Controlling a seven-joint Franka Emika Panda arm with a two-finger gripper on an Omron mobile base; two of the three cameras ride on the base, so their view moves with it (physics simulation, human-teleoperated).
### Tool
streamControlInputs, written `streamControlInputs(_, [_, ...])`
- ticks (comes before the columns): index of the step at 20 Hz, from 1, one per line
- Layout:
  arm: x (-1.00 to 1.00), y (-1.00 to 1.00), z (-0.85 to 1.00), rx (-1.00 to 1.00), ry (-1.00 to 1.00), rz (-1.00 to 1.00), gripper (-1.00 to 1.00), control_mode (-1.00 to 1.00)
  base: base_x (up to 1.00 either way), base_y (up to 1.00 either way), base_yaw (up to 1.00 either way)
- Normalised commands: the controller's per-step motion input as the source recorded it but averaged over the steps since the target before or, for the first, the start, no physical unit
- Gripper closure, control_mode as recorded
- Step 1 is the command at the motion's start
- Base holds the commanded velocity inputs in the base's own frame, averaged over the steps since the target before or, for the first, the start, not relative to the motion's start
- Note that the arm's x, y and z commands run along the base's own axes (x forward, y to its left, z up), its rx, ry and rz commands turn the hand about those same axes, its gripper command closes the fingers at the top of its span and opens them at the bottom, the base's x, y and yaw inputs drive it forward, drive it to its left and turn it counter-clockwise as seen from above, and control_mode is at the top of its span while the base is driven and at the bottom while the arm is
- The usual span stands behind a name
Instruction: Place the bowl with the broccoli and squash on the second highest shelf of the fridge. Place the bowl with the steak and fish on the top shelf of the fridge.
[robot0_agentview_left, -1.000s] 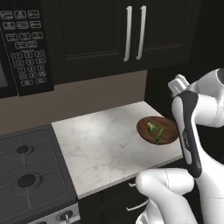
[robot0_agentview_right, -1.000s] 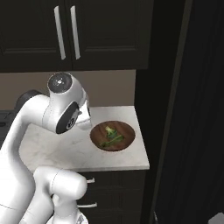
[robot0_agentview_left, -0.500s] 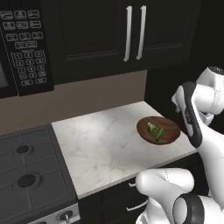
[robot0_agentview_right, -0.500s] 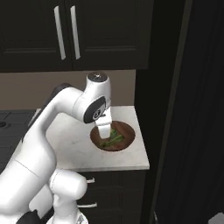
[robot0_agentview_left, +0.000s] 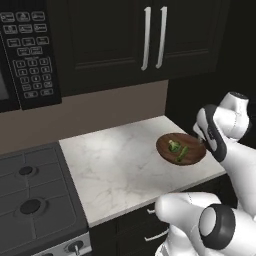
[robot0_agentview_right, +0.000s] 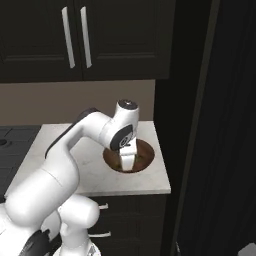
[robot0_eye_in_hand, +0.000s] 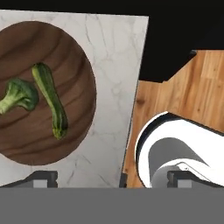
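Pincer (robot0_eye_in_hand: 111, 179) fingers stand wide apart with nothing between them, the two dark tips (robot0_eye_in_hand: 41, 178) rising far from each other at the bottom of the hand view. One tip sits over the marble just off the bowl's rim at about 6 o'clock; the other hangs past the counter's edge, above the wooden floor (robot0_eye_in_hand: 192, 92). From the right base camera the hand (robot0_agentview_right: 128, 159) points straight down over the bowl's near side, hiding part of it.

Wooden bowl (robot0_eye_in_hand: 41, 92) rests on the white marble counter (robot0_agentview_left: 120, 165), close to the counter's right end and apart from the back wall. Inside it lie a broccoli floret (robot0_eye_in_hand: 16, 97) and a long green squash (robot0_eye_in_hand: 50, 99), side by side, the broccoli at 9 o'clock of the squash in the hand view. In the left base view the bowl (robot0_agentview_left: 180, 149) sits at roughly 3 o'clock on the counter, just in front of the arm's wrist.

Farther out, a stove (robot0_agentview_left: 32, 197) adjoins the counter at 9 o'clock, a microwave panel (robot0_agentview_left: 30, 55) hangs above it, and dark cabinets (robot0_agentview_left: 150, 37) with pale bar handles run overhead. A tall black fridge front (robot0_agentview_right: 225, 125) stands at 3 o'clock of the counter in the right base view.
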Motion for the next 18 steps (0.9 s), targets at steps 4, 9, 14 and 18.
streamControlInputs(4, [0.16,-0.22,-0.67,0.00,0.07,0.00,-1.00,-1.00,0.00,0.00,0.00])
streamControlInputs(9, [0.40,0.00,-0.54,0.00,0.09,0.00,-1.00,-1.00,0.00,0.00,0.00])
streamControlInputs(14, [0.41,0.00,-0.36,0.00,0.02,0.00,-1.00,-1.00,0.00,0.00,0.00])
streamControlInputs(18, [0.36,-0.01,-0.35,0.00,0.00,0.00,-1.00,-1.00,0.00,0.00,0.00])
